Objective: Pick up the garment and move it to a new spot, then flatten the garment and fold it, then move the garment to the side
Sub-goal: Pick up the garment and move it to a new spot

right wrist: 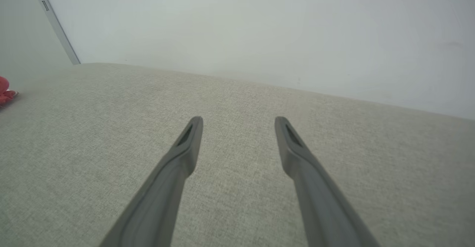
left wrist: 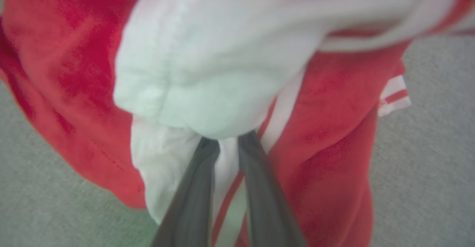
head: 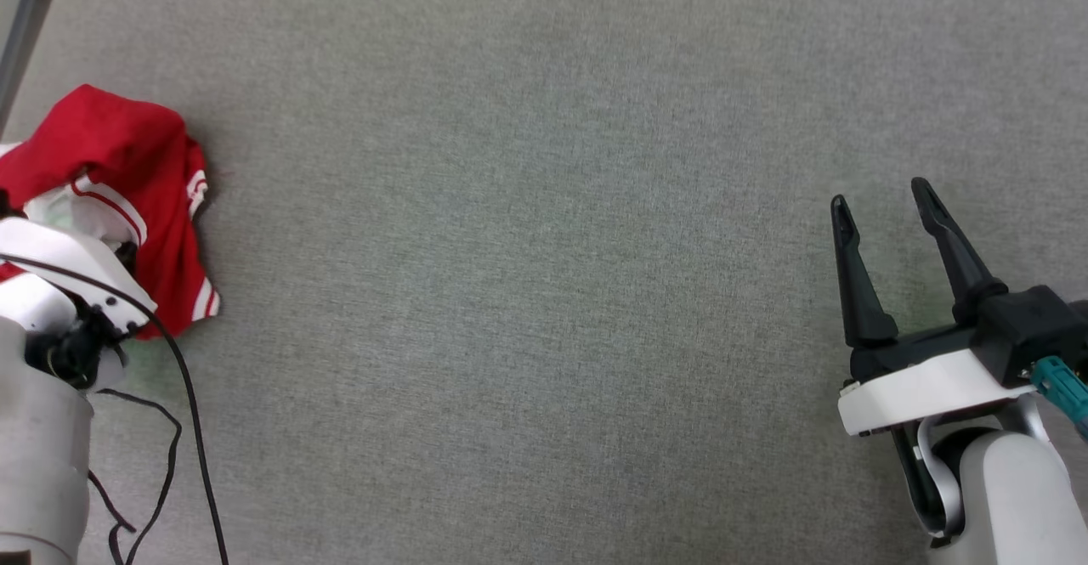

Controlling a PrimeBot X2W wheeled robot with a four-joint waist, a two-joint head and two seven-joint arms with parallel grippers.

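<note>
Lying bunched at the far left of the head view, the garment [head: 127, 149] is a crumpled red heap with white striped trim on a grey, fabric-covered tabletop [head: 544, 251]. The left arm's pale wrist [head: 59, 268] overlaps the near side of the heap, and a black cable [head: 191, 412] trails down from it. The left wrist view adds the close detail. There the left tool [left wrist: 228, 139] has its two dark fingers drawn nearly together, pinching the garment [left wrist: 326, 128]. White cloth sits between the fingers, and their tips are tucked under a white fold.

Far to the right, well apart from the heap, the right tool [head: 881, 195] has its fingers spread wide. The right wrist view shows this same tool [right wrist: 237, 122] spread over bare tabletop. It adds a pale wall [right wrist: 259, 28] beyond the far edge and a sliver of the red garment [right wrist: 4, 91] at its left border.
</note>
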